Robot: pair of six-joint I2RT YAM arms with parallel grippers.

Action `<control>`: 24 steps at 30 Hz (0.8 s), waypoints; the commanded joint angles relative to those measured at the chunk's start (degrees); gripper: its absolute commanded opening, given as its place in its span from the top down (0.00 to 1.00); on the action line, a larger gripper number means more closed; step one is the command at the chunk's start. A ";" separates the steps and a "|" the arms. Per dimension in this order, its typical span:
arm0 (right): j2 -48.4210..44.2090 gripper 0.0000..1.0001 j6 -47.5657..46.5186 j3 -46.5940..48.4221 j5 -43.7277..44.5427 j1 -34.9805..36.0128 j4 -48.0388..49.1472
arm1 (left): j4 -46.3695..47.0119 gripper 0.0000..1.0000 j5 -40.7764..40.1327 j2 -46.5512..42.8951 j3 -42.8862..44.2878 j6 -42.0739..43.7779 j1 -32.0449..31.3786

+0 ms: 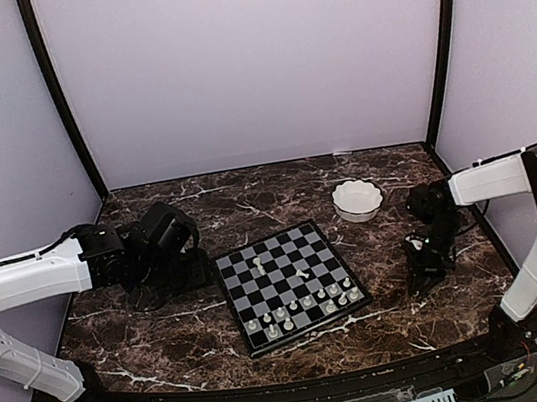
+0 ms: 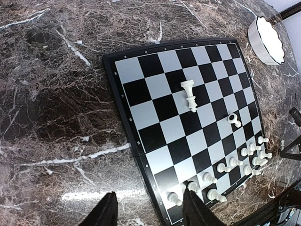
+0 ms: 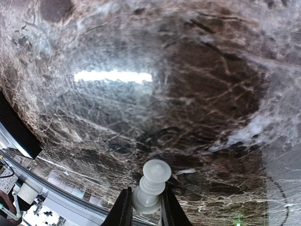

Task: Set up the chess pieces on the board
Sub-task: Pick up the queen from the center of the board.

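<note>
The black and silver-grey board (image 1: 289,284) lies mid-table, also in the left wrist view (image 2: 188,117). Several cream-white chess pieces (image 1: 304,305) stand in two rows along its near edge (image 2: 235,165). One piece lies near its middle left (image 1: 258,263) (image 2: 189,94), another lies near the centre (image 1: 302,274) (image 2: 233,119). My left gripper (image 1: 198,268) (image 2: 149,209) is open and empty, raised beside the board's left edge. My right gripper (image 1: 428,268) (image 3: 145,207) is shut on a white chess piece (image 3: 150,186), just above the marble to the right of the board.
A white scalloped bowl (image 1: 357,199) (image 2: 268,40) stands behind the board's right corner. The dark veined marble tabletop (image 1: 166,327) has purple walls on three sides. A black rail (image 1: 277,392) runs along the near edge.
</note>
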 commanded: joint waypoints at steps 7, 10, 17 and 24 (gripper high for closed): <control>6.35 0.77 1.65 -3.58 7.71 3.97 6.15 | -0.52 0.50 0.01 -1.34 1.24 1.49 0.22; 7.05 0.75 1.65 -3.21 7.99 4.38 6.52 | -1.23 0.51 0.26 -1.06 1.95 1.81 0.26; 8.68 0.85 1.41 -2.34 8.01 4.87 7.05 | -1.05 0.51 0.52 -1.28 2.05 1.81 0.25; 3.69 0.98 -0.45 1.23 6.96 4.88 7.28 | 1.17 0.50 3.66 -0.04 3.18 6.90 0.26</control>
